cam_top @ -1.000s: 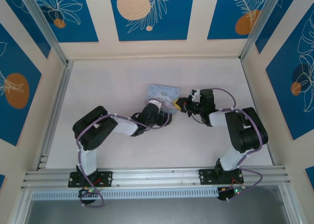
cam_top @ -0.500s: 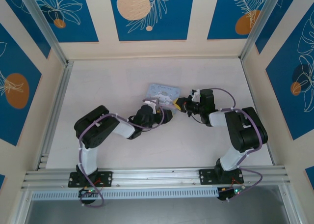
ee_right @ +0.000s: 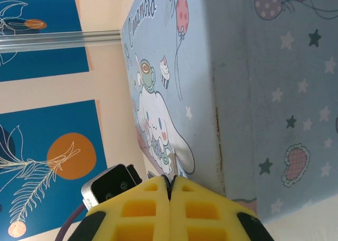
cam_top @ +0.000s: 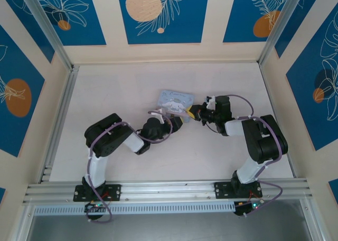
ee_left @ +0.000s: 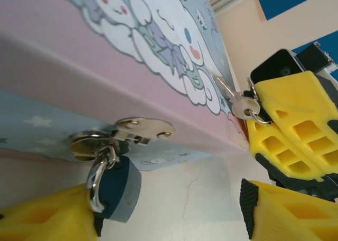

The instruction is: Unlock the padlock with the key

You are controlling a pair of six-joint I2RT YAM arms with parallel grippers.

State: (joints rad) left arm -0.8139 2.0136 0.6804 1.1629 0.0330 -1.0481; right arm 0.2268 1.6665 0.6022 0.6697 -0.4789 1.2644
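Observation:
The padlock (ee_left: 120,189), small and dark bluish, hangs by its silver shackle from the metal hasp (ee_left: 142,129) of the pale blue cartoon tin (ee_left: 105,56). My left gripper (ee_left: 169,212) is open. The lock's body rests against its left finger (ee_left: 42,220), and its right finger (ee_left: 288,212) stands far off. My right gripper (ee_right: 170,184) is shut on the key (ee_left: 235,99), whose silver blade points at the tin's lid. In the top view both grippers meet at the tin's (cam_top: 177,99) near edge, left gripper (cam_top: 177,122) and right gripper (cam_top: 191,112).
The tin's side wall (ee_right: 274,93) rises close in front of the right fingers. The left wrist camera (ee_right: 111,185) sits just beside them. Bare table (cam_top: 132,87) lies left of the tin, with rails (cam_top: 58,119) and walls around.
The left arm has folded in, its gripper rising a little and turning toward the tin's front. The right arm and the tin have not moved.

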